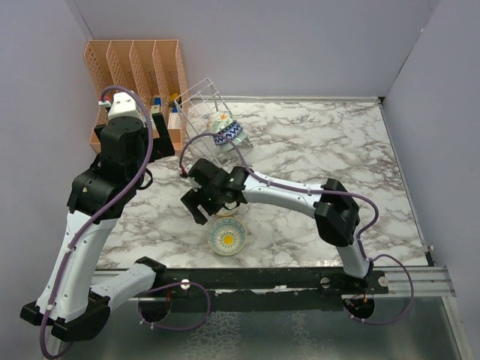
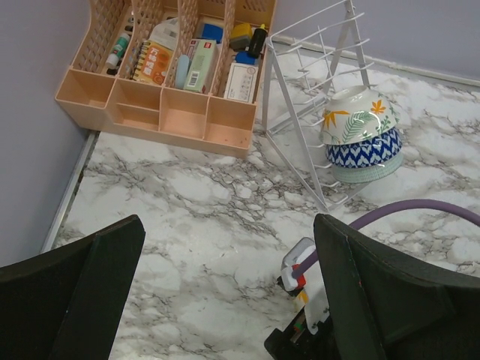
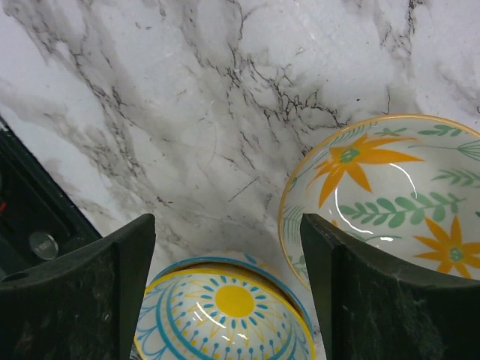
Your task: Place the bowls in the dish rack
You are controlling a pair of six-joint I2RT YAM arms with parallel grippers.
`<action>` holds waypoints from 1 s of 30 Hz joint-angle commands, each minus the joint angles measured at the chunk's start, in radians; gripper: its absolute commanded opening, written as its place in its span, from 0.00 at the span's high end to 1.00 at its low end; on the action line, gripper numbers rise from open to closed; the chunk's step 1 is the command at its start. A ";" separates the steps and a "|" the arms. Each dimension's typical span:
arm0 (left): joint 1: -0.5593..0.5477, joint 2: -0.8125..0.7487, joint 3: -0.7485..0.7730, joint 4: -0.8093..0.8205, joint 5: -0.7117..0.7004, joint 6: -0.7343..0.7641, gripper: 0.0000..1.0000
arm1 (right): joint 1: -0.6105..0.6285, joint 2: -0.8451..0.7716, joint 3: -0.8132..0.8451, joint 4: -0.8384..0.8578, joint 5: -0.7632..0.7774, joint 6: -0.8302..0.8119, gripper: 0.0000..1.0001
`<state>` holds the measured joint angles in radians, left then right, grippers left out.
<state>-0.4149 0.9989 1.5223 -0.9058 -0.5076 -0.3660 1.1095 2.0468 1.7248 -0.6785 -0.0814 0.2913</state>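
Bowls (image 2: 361, 139), three stacked, rest in the tilted dish rack (image 2: 294, 131). Two more, sun-flower bowl (image 3: 225, 311) and orange-flower bowl (image 3: 390, 195), sit upright on the bench (image 3: 187, 97) beneath the right pincer (image 3: 225, 221), spread wide and empty, likely readying a rim grasp. Left pincer (image 2: 229, 225) hangs open, holding nothing.

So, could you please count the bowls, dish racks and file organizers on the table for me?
Bowls: 5. In the rack: leaf-patterned bowl, zigzag bowl, teal bowl. On the marble: sun bowl, orange-flower bowl.
Dish rack: 1
Orange file organizer: 1
Total: 7
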 commanded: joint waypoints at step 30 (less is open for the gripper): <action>-0.008 -0.044 0.027 0.015 -0.091 0.014 0.01 | 0.031 0.072 0.081 -0.001 0.305 -0.060 0.99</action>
<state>-0.4149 0.9737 1.5223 -0.9058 -0.5526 -0.3676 1.1336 2.1738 1.7603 -0.7033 0.2050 0.2291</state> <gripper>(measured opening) 0.991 0.096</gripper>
